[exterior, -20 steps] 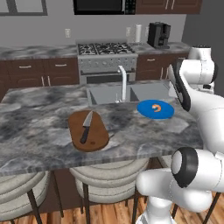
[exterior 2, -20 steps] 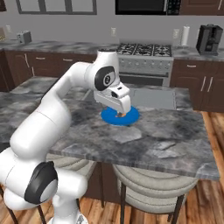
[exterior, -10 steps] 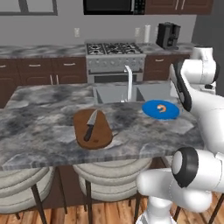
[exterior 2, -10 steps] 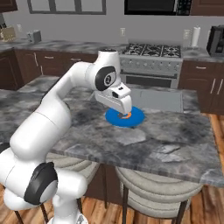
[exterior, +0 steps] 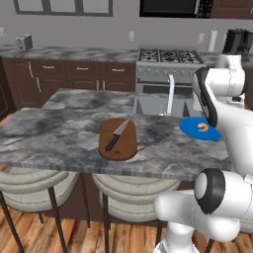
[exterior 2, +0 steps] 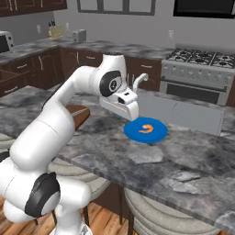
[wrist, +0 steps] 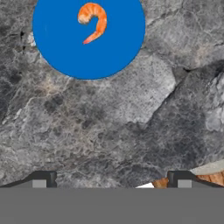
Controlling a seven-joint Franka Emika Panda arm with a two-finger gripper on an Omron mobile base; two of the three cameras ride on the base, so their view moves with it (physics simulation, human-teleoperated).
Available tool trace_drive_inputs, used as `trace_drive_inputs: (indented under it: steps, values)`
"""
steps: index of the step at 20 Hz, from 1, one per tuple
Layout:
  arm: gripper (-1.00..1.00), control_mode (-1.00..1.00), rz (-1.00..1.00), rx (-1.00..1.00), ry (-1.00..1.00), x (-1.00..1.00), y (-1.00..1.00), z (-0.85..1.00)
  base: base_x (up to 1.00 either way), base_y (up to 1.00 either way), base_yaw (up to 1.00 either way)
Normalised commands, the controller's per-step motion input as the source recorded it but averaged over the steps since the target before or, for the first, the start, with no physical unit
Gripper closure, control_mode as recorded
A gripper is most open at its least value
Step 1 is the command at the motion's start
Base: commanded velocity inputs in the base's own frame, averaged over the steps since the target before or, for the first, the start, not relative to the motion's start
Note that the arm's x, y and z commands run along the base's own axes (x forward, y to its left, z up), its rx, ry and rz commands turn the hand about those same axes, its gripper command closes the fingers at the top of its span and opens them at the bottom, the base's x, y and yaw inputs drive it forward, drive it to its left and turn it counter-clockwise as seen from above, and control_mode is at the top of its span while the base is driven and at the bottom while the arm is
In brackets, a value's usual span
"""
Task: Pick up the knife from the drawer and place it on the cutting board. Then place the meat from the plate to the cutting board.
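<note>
Since the knife already lies on the board, you now go for the meat, which sits on the plate ahead of the gripper, a little to the left in the hand view. Its jaws are spread wide and hold nothing. The meat is a small C-shape, so bring the fingers across its curve.

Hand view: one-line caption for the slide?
Open gripper above the marble counter, short of the blue plate carrying the meat.
</note>
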Motion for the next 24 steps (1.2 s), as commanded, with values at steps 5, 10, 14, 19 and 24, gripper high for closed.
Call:
trace_drive_inputs:
  steps: [5,10,14,19,24]
  values:
    - [-1.00,1.00,0.00,0.00,0.00,0.00,0.00,0.00,1.00,-0.24,0.33]
    - [-1.00,-1.00,0.16,0.00,0.12,0.60,-0.12,-0.05,0.40,-0.09,0.15]
    - [-1.00,-1.00,0.15,0.01,0.12,0.96,-0.31,-0.04,0.00,0.00,0.00]
    - [-1.00,-1.00,0.02,0.00,0.13,0.54,-0.29,-0.14,0.00,0.00,0.00]
    - [-1.00,-1.00,-0.09,0.04,0.18,0.44,-0.54,-0.19,0.00,0.00,0.00]
